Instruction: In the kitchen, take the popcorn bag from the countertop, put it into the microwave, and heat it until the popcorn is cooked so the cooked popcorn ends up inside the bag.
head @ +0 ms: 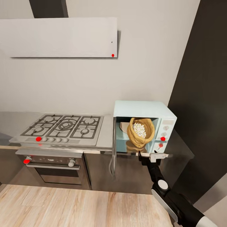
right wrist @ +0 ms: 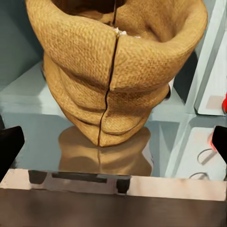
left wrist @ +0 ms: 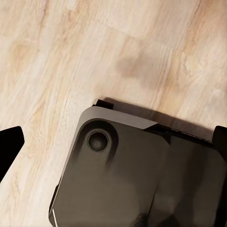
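Popcorn bag point(head: 141, 131) sat inside the open microwave point(head: 143, 110) on the tabletop point(head: 107, 129), white popcorn point(head: 139, 129) showing in its mouth, right fingers point(head: 150, 155) spread apart just outside, left fingers point(left wrist: 10, 146) apart over wood floor point(left wrist: 71, 56).

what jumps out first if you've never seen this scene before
The tan popcorn bag sits in the open pale-blue microwave at the right end of the countertop, its mouth showing white popcorn. The right end effector hovers just in front of the bag, fingers spread and gripping nothing. To the left lies a steel gas hob under a flat white hood.
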Tool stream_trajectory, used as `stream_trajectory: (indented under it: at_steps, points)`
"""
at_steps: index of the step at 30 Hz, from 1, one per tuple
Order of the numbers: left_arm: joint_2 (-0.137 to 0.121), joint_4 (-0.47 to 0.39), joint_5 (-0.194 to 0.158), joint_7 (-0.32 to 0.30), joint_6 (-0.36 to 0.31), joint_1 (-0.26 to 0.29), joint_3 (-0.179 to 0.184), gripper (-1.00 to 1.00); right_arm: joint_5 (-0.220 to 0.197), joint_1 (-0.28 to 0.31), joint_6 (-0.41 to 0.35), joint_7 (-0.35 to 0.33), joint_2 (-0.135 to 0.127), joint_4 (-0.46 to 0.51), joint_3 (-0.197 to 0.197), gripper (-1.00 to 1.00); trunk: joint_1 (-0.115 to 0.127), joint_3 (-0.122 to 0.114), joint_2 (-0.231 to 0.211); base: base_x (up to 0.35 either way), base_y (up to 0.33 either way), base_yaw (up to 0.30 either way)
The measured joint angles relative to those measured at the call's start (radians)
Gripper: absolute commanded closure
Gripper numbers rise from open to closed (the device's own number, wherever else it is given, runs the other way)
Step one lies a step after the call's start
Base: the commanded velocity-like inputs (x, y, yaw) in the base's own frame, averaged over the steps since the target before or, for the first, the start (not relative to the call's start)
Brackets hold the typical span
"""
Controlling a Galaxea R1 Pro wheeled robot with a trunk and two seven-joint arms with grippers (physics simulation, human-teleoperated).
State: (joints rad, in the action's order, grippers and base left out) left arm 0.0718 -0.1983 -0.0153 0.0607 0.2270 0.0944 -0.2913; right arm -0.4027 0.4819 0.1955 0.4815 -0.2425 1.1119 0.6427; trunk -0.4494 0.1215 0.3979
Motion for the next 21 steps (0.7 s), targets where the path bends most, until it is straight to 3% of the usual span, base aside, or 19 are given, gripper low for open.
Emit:
stream_trajectory:
  at_steps: [7, 21]
  points:
    - [0.0, 0.0, 0.0, 0.0, 0.0, 0.0, -0.001, -1.0, 0.0, -0.01, -0.003, 0.0, -0.005, 0.088, 0.004, -1.0, 0.0, 0.0, 0.0, 0.106, 0.0, 0.0]
    - [0.0, 0.0, 0.0, 0.0, 0.0, 0.0, 0.0, -1.0, 0.0, -0.011, -0.004, 0.0, -0.009, 0.1, 0.005, -1.0, 0.0, 0.0, 0.0, 0.032, 0.0, 0.0]
